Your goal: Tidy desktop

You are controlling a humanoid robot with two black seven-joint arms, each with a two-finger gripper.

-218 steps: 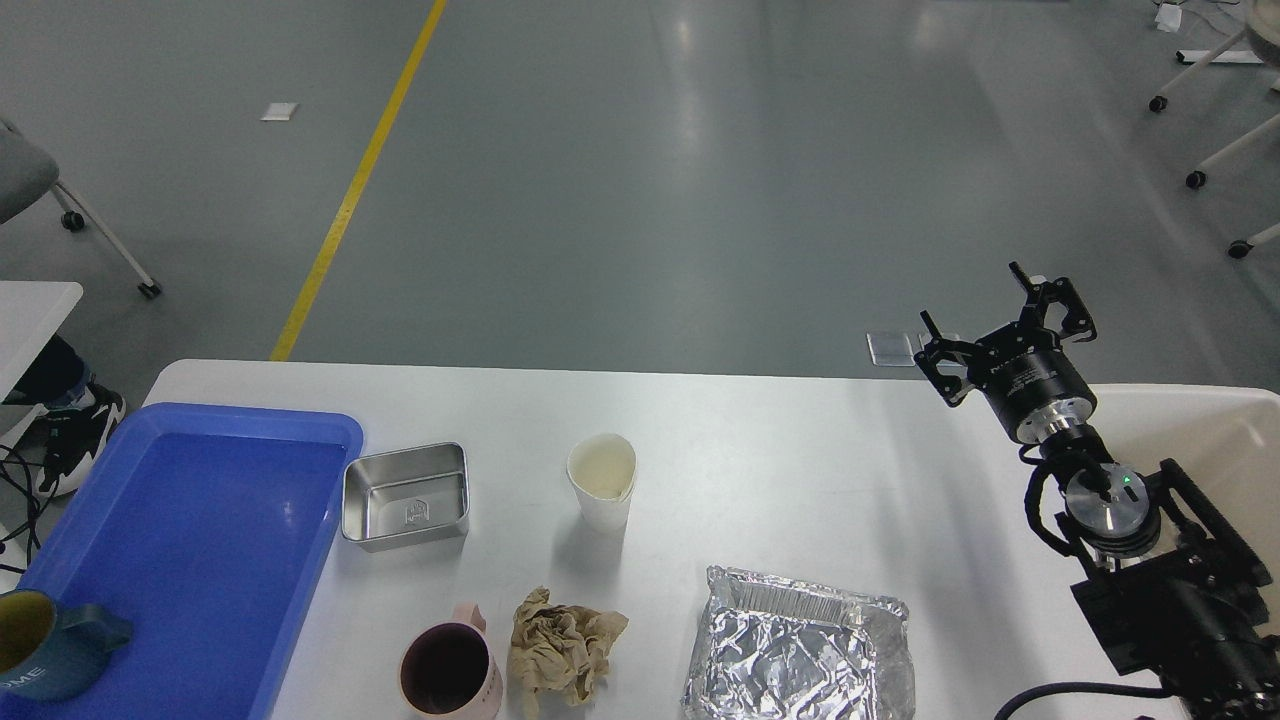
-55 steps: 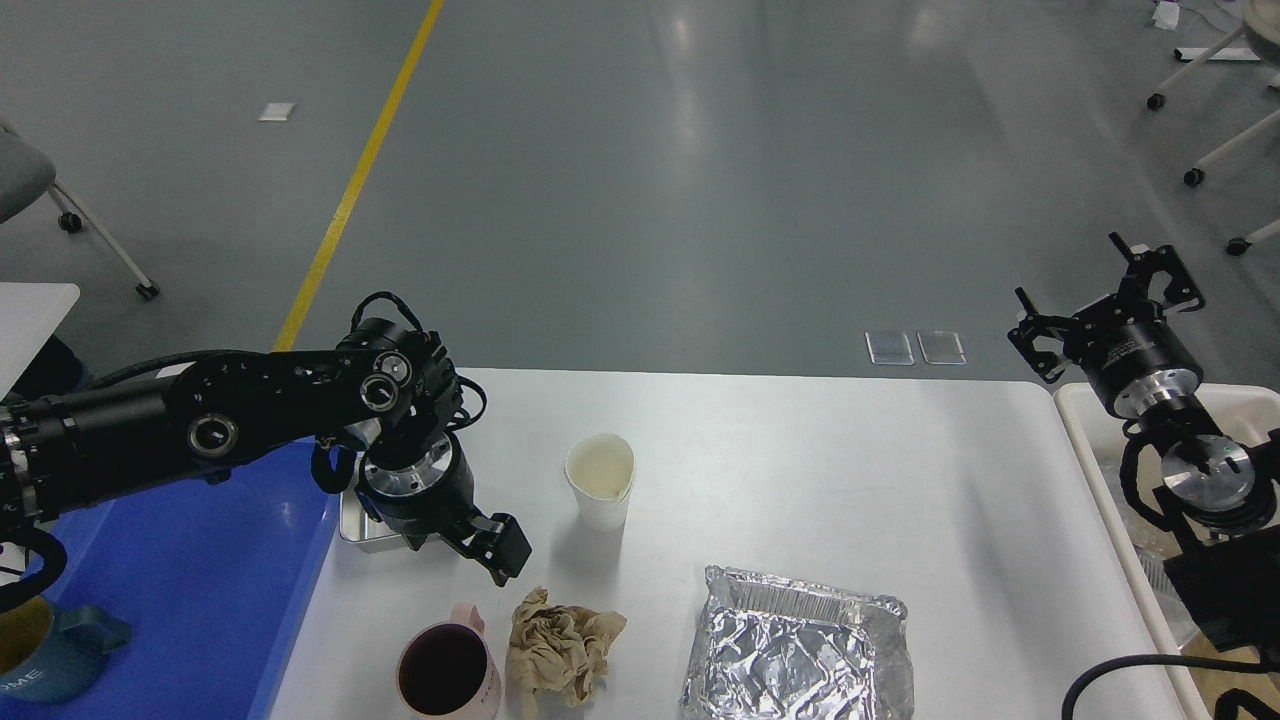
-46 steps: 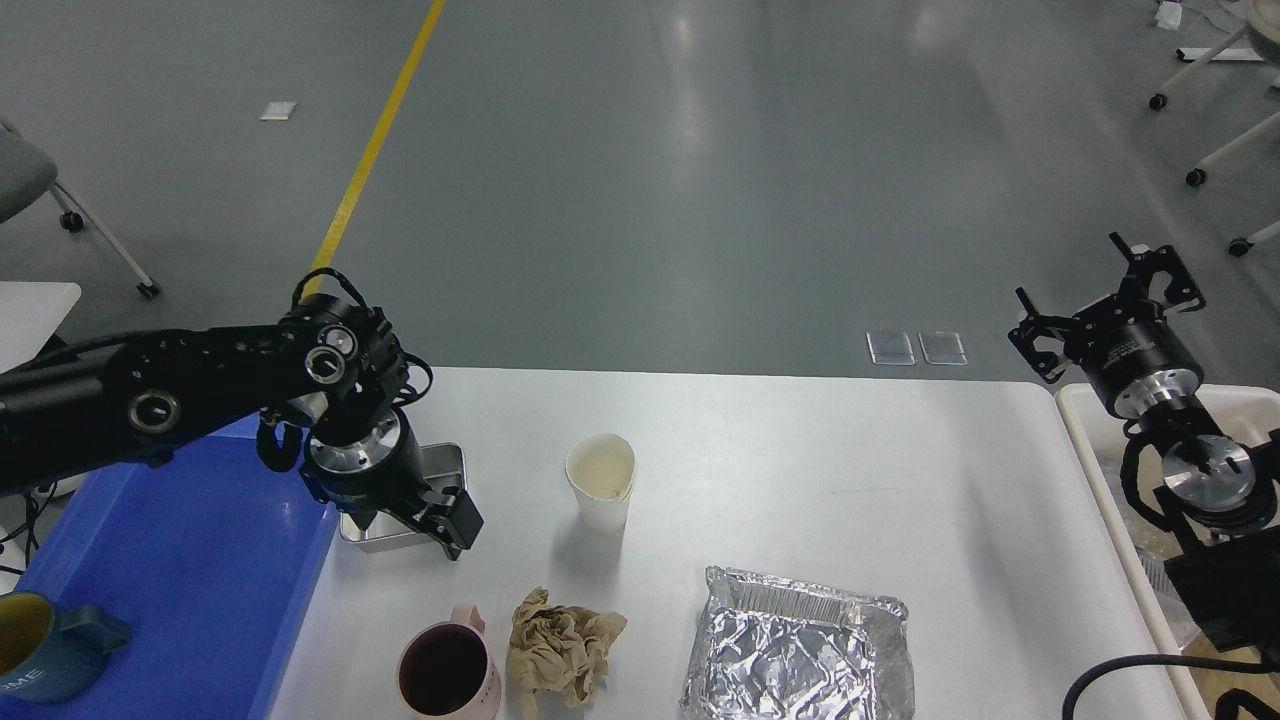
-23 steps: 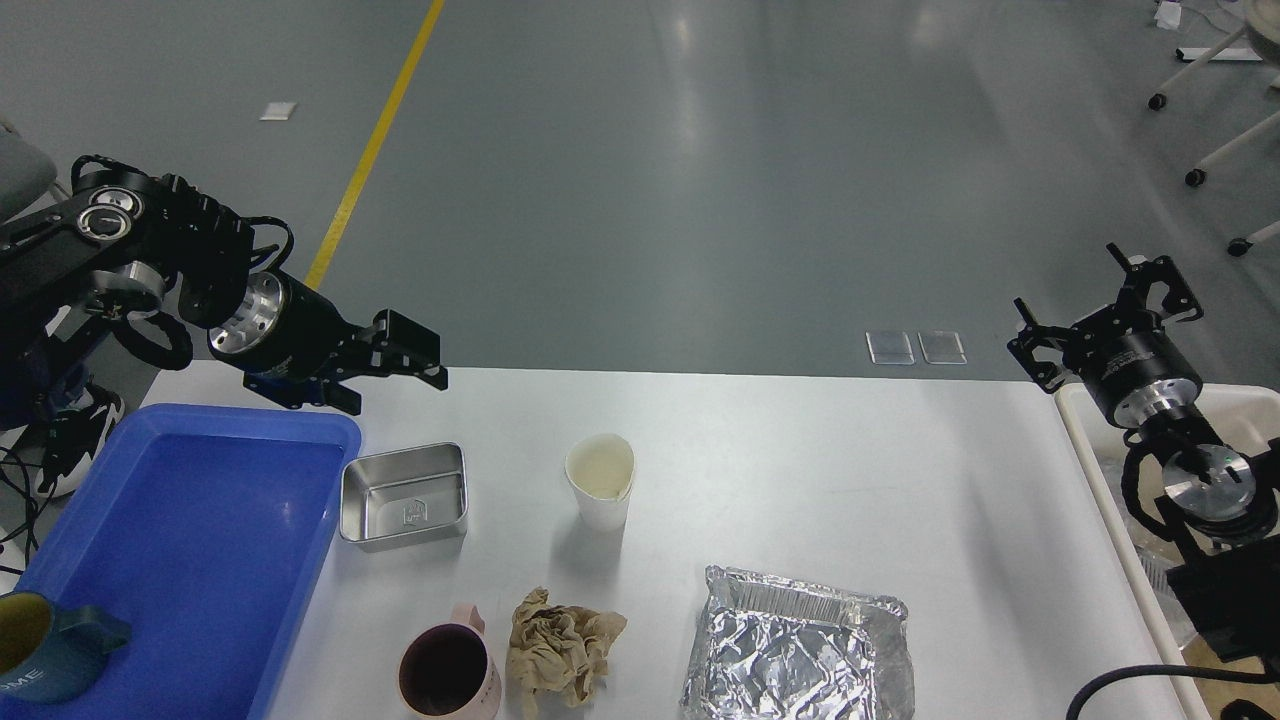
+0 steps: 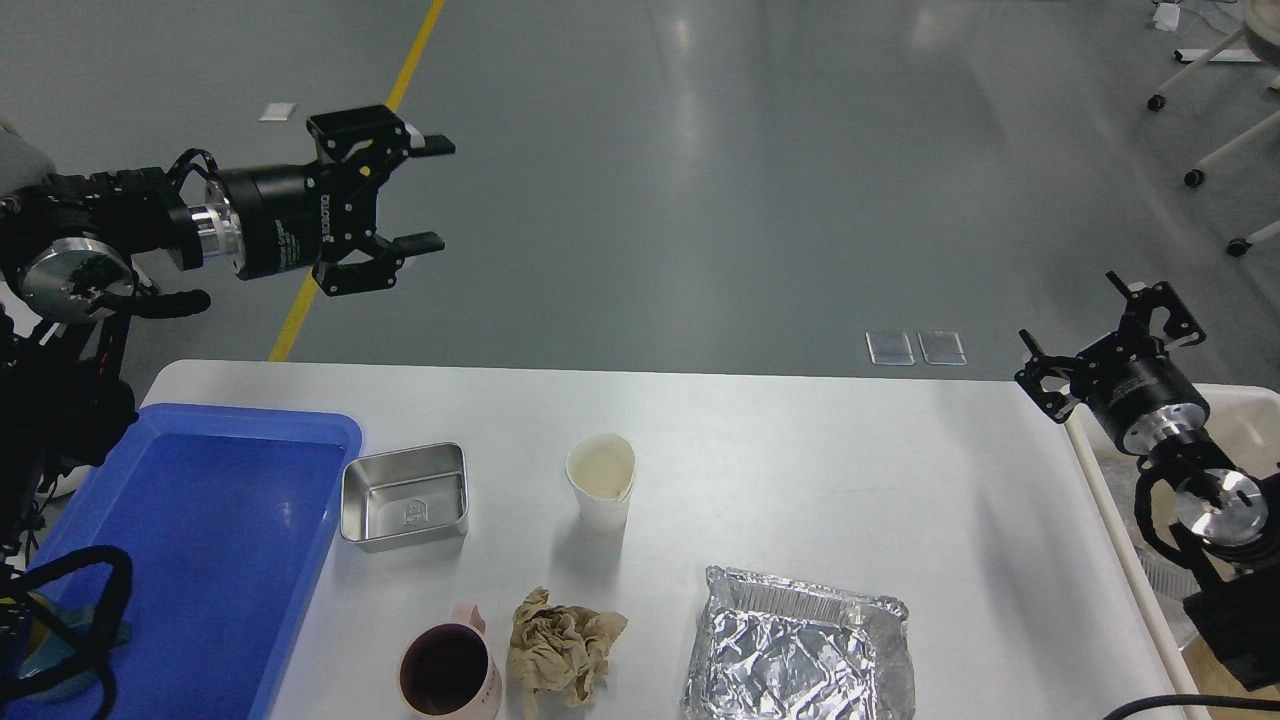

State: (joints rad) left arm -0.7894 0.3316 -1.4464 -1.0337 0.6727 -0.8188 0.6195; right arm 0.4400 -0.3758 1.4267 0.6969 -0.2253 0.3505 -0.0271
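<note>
The white desktop (image 5: 820, 480) fills the lower view. On it stand a small steel tin (image 5: 405, 497), a white paper cup (image 5: 601, 481), a pink mug (image 5: 449, 672), a crumpled brown paper (image 5: 560, 650) and a foil tray (image 5: 798, 650). My left gripper (image 5: 425, 195) is open and empty, raised high above the table's far left edge, pointing right. My right gripper (image 5: 1105, 325) is open and empty, above the table's far right corner.
A blue tray (image 5: 220, 540) lies at the left, with a blue mug (image 5: 45, 660) partly hidden behind my left arm's cable. A cream bin (image 5: 1240, 420) stands off the right edge. Chair legs stand on the floor at far right.
My left arm has moved away from the steel tin, at about the same height, and its gripper now points right with jaws open. The right gripper drifted slightly right.
</note>
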